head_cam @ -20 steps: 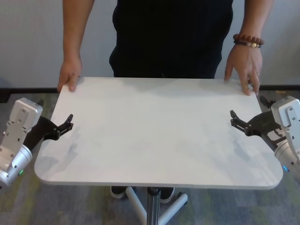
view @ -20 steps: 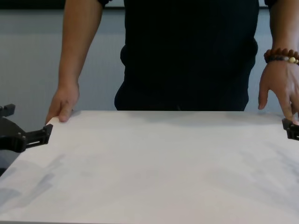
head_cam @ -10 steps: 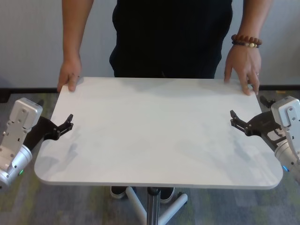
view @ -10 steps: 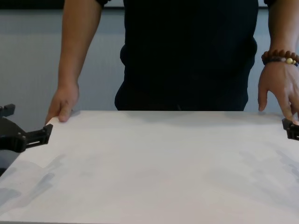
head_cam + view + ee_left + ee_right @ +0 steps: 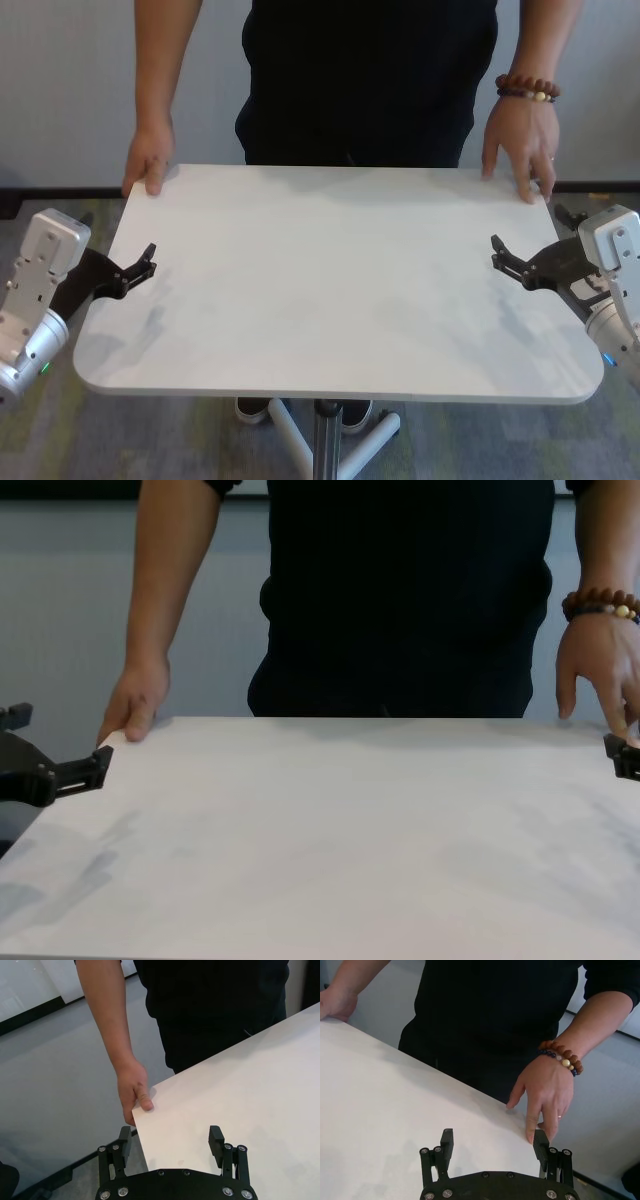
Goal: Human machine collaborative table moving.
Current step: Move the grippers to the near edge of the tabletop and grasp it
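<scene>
The worktop (image 5: 340, 280) fills the middle of my head view, a white rectangle with rounded corners on a central metal post (image 5: 323, 440). The human (image 5: 365, 80) stands at twelve o'clock, across its far edge, in a black short-sleeved top.

My left gripper (image 5: 138, 268) sits at nine o'clock on the worktop's left edge. Its jaws are apart, one finger (image 5: 216, 1141) over the white surface and the other beyond the rim, and I cannot tell whether they touch the edge. My right gripper (image 5: 508, 261) is at three o'clock on the right edge, jaws likewise spread, with one finger over the surface and the other beyond the rim.

The human's bare-wristed hand (image 5: 148, 160) rests on the far corner at about ten o'clock, thumb on top and fingers curled over the rim. The other hand (image 5: 520, 140), wearing a brown bead bracelet (image 5: 528, 88), touches the far corner at about two o'clock with its fingertips, near my right gripper.
</scene>
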